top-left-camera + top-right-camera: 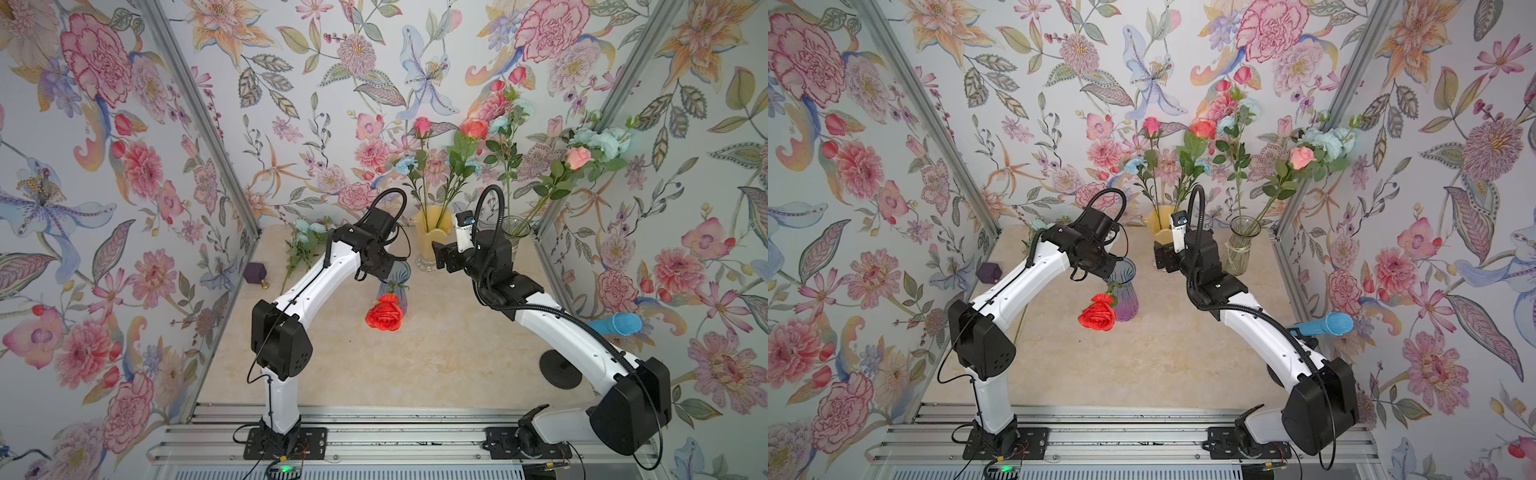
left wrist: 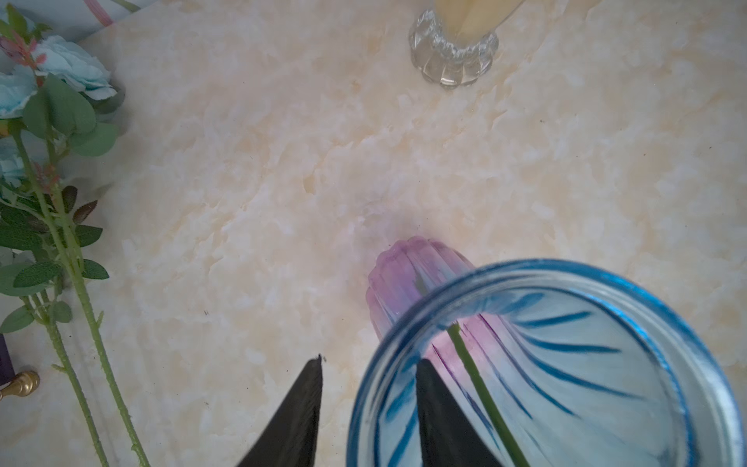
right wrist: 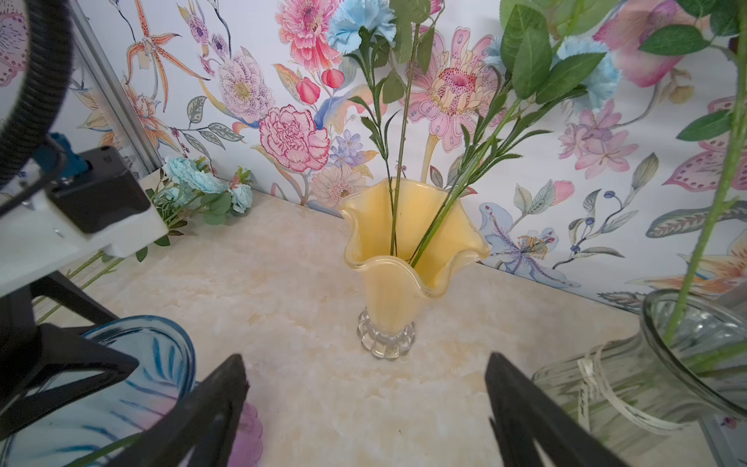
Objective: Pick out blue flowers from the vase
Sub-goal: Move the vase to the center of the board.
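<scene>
Ruffled blue flowers (image 3: 359,24) stand in a wavy-rimmed yellow glass vase (image 3: 388,291).

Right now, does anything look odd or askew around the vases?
Yes. The left gripper straddles the rim of the blue-and-purple vase, one finger apparently inside its mouth. That vase holds only the red rose, whose stem leans far out toward the front. Odd target: nothing blue in it.
</scene>
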Controlling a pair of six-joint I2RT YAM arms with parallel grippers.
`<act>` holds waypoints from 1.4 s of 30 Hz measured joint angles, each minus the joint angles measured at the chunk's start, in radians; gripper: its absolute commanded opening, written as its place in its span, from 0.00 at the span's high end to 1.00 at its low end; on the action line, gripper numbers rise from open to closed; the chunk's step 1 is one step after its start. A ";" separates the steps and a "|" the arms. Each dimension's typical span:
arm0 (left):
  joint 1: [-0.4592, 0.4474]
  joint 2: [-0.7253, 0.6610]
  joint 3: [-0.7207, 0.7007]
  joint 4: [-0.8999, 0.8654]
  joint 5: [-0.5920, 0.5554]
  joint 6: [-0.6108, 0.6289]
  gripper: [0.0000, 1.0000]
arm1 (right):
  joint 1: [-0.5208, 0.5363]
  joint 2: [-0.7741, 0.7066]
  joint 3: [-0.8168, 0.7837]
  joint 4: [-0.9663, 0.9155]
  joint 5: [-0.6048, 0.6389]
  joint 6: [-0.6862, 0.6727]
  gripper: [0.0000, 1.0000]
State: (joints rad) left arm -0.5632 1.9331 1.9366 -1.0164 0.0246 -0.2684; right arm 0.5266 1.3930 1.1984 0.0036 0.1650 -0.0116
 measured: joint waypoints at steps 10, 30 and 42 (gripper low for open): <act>0.000 -0.014 -0.020 0.046 0.047 -0.001 0.83 | 0.000 0.000 0.000 0.000 0.000 0.000 0.07; 0.394 0.106 0.161 0.010 0.133 0.072 1.00 | -0.001 0.000 -0.001 0.000 -0.004 0.000 0.06; 0.508 0.179 0.207 0.068 0.315 0.072 1.00 | -0.005 0.000 -0.002 0.000 -0.019 0.000 0.06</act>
State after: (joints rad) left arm -0.0555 2.1117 2.1437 -0.9489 0.3397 -0.1959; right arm 0.5217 1.3930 1.1965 0.0036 0.1463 -0.0113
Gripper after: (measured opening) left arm 0.131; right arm 0.940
